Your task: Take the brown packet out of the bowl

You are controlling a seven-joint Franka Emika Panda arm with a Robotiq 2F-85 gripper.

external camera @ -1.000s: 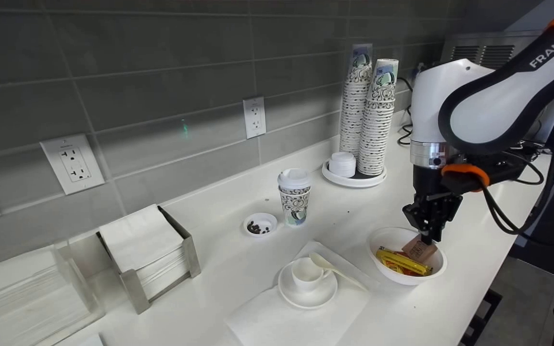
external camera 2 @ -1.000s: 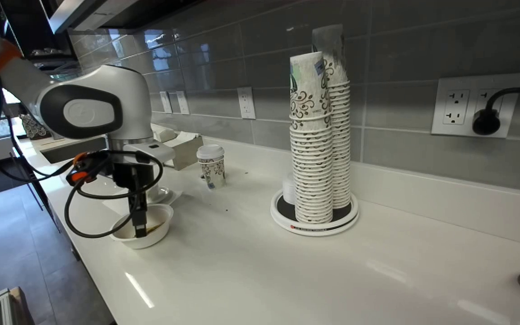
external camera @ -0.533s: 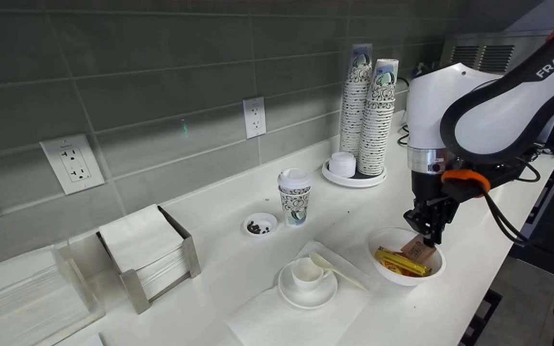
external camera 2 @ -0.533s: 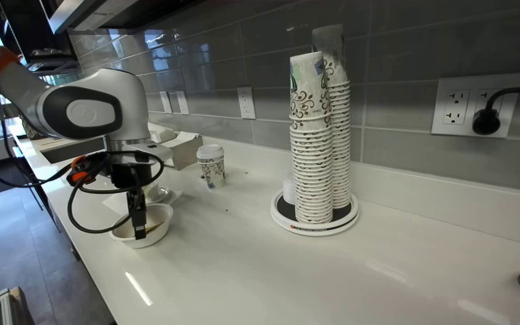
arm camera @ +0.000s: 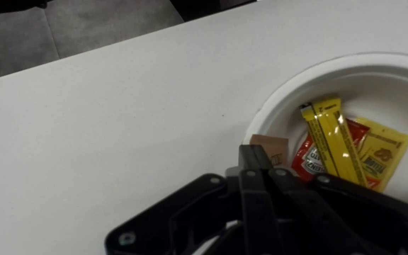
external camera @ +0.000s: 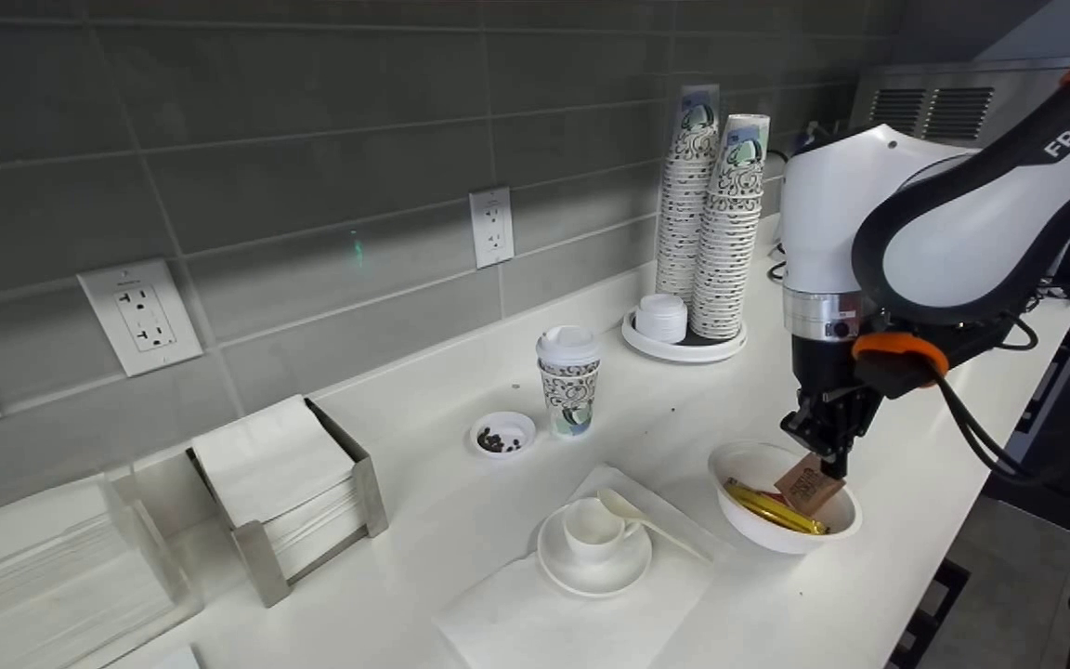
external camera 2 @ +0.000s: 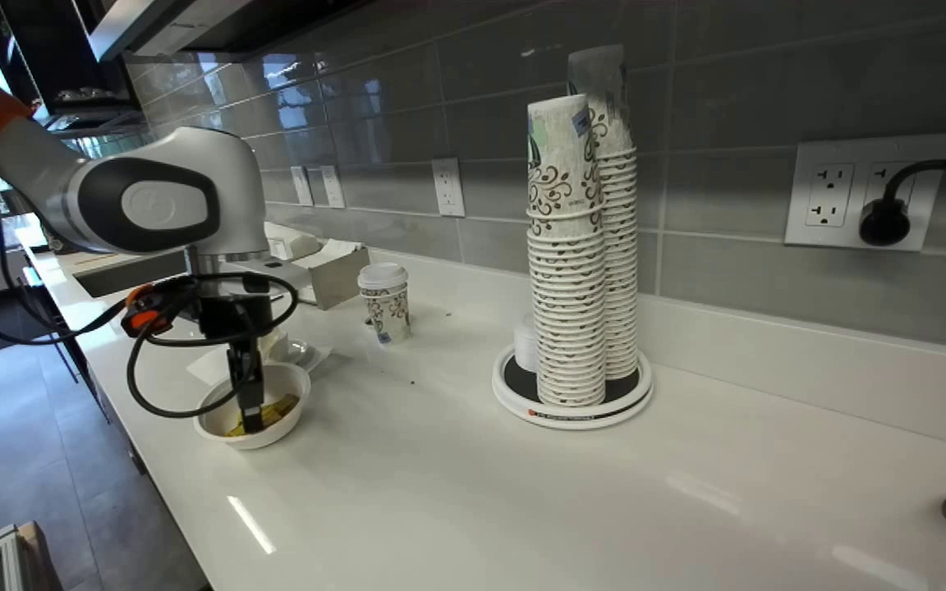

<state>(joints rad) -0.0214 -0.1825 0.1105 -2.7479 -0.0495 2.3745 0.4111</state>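
Note:
The white bowl (external camera: 763, 533) stands on the counter in both exterior views (external camera 2: 286, 381). Its rim (arm camera: 367, 63) shows in the wrist view. The small brown packet (external camera: 804, 487) leans high inside the bowl against the rim, its upper corner at my fingertips; it also shows in the wrist view (arm camera: 277, 148). My gripper (external camera: 835, 465) is over the bowl's rim, pointing down, fingers together on the packet's edge (arm camera: 255, 156). Whether the rim is pinched too, I cannot tell. In an exterior view the gripper (external camera 2: 252, 419) hides the packet. Yellow packets (arm camera: 336, 141) and a red packet (arm camera: 310, 157) lie in the bowl.
A white cup on a saucer (external camera: 632, 567) with a spoon stands on a napkin beside the bowl. Beyond are a lidded paper cup (external camera: 569, 390), a tiny dish with dark bits (external camera: 503, 435), cup stacks (external camera: 725, 251) and a napkin holder (external camera: 284, 492). The counter's edge runs close by.
My fingers have closed at the brown packet and shifted slightly. The bowl now looks a little tilted, with more of its inside showing, and the yellow packets have turned.

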